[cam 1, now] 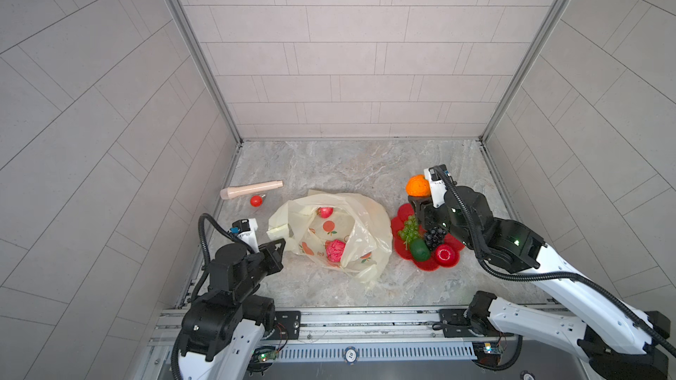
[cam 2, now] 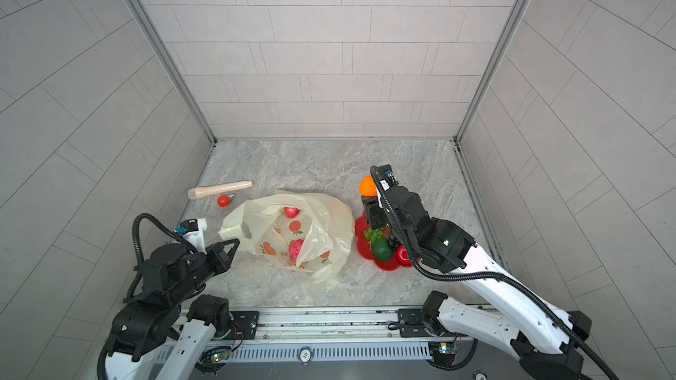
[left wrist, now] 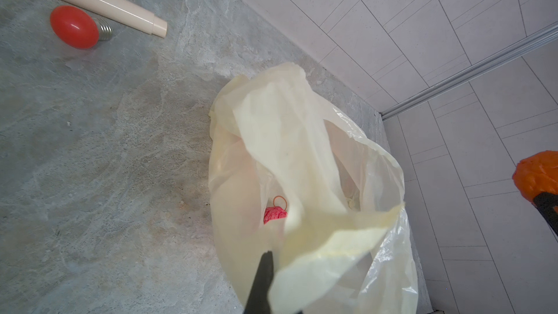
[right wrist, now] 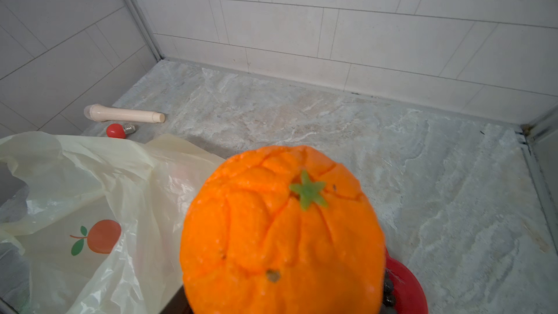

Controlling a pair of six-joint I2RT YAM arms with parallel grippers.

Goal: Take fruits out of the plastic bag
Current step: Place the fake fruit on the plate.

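The pale-yellow plastic bag (cam 1: 369, 228) (cam 2: 329, 221) lies crumpled and open in the middle of the floor. My left gripper (cam 1: 282, 243) (left wrist: 267, 256) is shut on the bag's left edge and holds that flap up. Inside the bag lie a pink wrinkly fruit (cam 1: 335, 250) (left wrist: 274, 215) and a peach (cam 1: 325, 212). My right gripper (cam 1: 419, 199) is shut on the orange (cam 1: 417, 186) (right wrist: 280, 231) and holds it above the back edge of the red plate (cam 1: 426, 266). Green grapes (cam 1: 409, 230), dark purple grapes (cam 1: 434, 235), a green oval fruit (cam 1: 419, 249) and a red round fruit (cam 1: 444, 254) rest on the plate.
A beige cylinder (cam 1: 252, 190) and a small red bulb (cam 1: 256, 201) lie at the back left, near the left wall. Tiled walls close the floor in on three sides. A metal rail (cam 1: 365, 318) runs along the front edge.
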